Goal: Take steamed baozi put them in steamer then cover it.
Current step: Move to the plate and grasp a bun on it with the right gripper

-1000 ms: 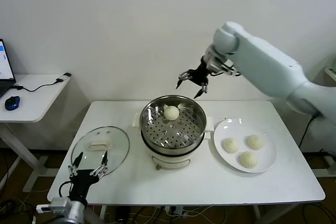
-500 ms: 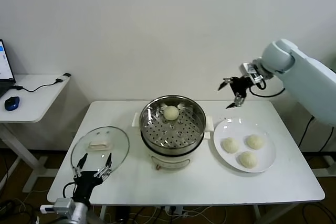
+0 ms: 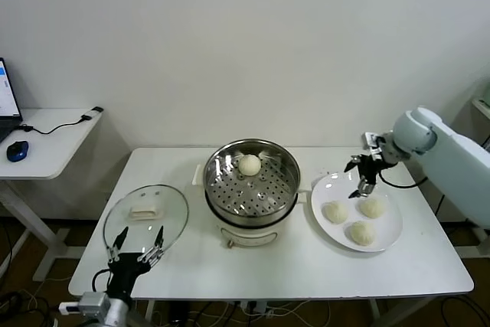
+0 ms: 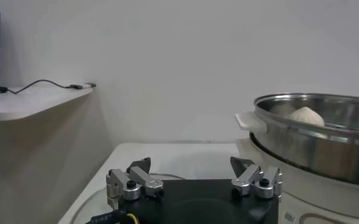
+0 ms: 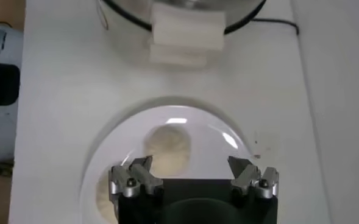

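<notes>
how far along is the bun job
Done: one bun sits in the steamer. In hand: the open right gripper hovers over the plate, where three buns wait. Left: move those three, then fit the lid, lying beside the idle left gripper.
</notes>
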